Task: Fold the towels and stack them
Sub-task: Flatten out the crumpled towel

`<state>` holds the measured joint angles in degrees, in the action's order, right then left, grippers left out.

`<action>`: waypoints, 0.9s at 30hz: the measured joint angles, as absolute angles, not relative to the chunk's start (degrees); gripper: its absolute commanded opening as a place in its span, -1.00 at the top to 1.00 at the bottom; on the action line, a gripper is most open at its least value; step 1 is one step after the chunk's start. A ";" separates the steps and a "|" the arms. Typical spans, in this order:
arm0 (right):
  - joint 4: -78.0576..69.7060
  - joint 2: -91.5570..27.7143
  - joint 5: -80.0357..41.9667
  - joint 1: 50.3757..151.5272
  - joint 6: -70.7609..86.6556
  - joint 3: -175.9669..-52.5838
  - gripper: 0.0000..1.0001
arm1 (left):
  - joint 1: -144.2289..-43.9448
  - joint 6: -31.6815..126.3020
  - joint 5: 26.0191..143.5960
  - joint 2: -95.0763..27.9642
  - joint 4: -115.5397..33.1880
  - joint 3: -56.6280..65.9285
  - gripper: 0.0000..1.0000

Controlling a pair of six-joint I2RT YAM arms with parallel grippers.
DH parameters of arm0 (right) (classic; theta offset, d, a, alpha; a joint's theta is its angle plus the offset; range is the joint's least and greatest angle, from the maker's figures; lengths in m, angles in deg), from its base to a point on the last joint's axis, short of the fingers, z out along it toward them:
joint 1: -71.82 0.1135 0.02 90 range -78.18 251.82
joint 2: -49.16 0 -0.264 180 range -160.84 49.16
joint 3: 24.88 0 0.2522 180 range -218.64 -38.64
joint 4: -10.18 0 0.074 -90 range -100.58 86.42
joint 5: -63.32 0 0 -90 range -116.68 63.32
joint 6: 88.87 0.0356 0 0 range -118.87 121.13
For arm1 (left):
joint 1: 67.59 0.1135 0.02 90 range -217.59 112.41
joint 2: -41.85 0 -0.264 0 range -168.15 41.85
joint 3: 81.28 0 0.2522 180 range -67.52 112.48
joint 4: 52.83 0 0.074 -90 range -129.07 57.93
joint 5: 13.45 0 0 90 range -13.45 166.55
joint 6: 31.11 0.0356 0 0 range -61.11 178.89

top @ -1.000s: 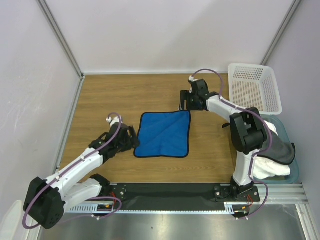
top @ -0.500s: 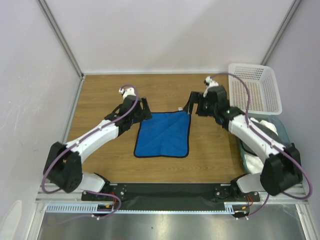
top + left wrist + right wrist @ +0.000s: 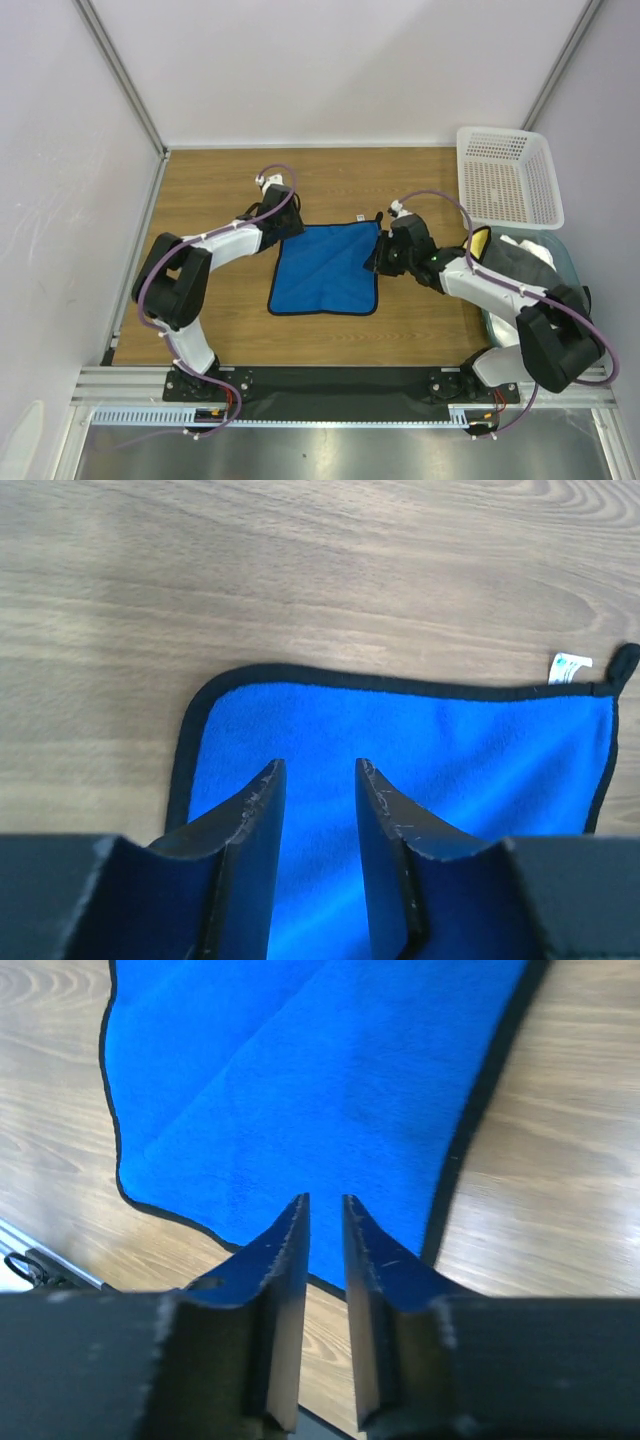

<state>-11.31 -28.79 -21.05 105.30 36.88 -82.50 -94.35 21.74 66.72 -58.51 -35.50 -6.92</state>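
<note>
A blue towel (image 3: 325, 268) edged in black lies flat and unfolded on the wooden table. My left gripper (image 3: 287, 228) hovers over its far left corner; in the left wrist view the towel (image 3: 450, 750) shows through the gap between the fingers of the gripper (image 3: 318, 765), which hold nothing. My right gripper (image 3: 378, 262) is over the towel's right edge. In the right wrist view its jaws (image 3: 325, 1198) stand a narrow gap apart above the towel (image 3: 320, 1080), empty. A dark grey towel (image 3: 525, 262), a yellow one (image 3: 480, 242) and a white one (image 3: 518, 241) lie heaped at the right.
A white perforated basket (image 3: 508, 178) stands at the far right corner. A teal bin (image 3: 572, 262) below it holds the heaped cloths. A small white tag (image 3: 570, 666) sticks out at the blue towel's far right corner. Grey walls close in the table.
The left arm swung from the towel's near left up to its far left corner. The right gripper came nearer along the right edge. Both jaws widened, then narrowed.
</note>
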 measured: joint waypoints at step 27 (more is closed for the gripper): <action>-12.97 -36.62 -22.47 109.95 40.18 -80.73 0.71 | -88.62 19.34 71.29 -70.68 -40.74 -0.84 0.26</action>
<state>-12.97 -36.62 -22.47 109.95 40.18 -80.73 -88.62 19.34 71.29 -70.68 -40.74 -0.84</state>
